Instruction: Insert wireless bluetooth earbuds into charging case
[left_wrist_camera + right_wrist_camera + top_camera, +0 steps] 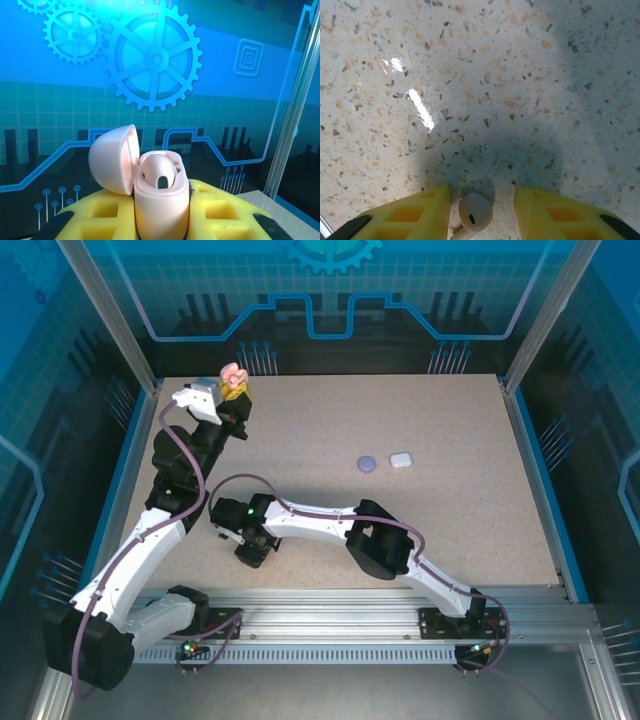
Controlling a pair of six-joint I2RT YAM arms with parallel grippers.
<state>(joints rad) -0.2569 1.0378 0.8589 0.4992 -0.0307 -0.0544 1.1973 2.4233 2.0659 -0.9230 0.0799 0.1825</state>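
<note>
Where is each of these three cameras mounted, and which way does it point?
Top: sits above and behind the arms, looking down on the table; both arms show, bases nearest.
Left wrist: rides the left arm, facing level toward the blue wall; its yellow fingers clamp an open pink case.
Right wrist: rides the right arm, facing down at the table; its yellow fingers flank an earbud.
Shared: the pink case also shows from the top, far left.
</note>
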